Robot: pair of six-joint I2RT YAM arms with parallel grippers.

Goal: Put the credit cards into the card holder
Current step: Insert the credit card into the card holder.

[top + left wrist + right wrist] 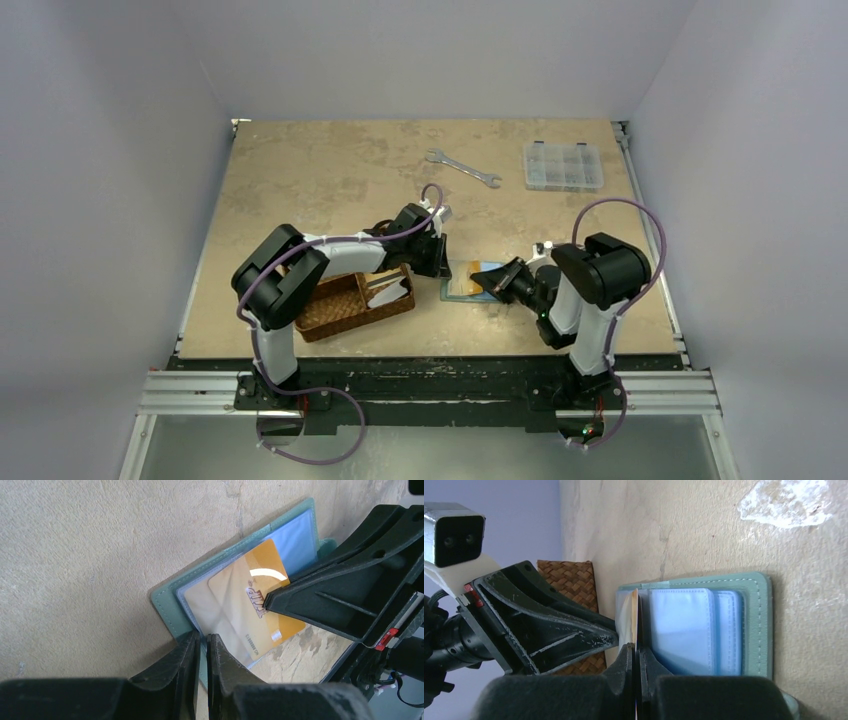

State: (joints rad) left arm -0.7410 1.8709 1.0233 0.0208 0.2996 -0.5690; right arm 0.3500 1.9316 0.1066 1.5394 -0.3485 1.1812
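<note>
Two hands meet at the open card holder [167,605]. The right hand [635,655] is clamped tight on an orange-yellow card [250,605], which lies partly under the holder's clear pocket. The left hand [201,642] is narrowed to a slit and pinches the holder's left edge. The holder lies flat on the desk [320,180] between the two hands, toward the near side. Just to its left is a brown woven basket [340,310]. Far back lie a wrench [462,168] and, to its right, a clear compartment box [563,165].
</note>
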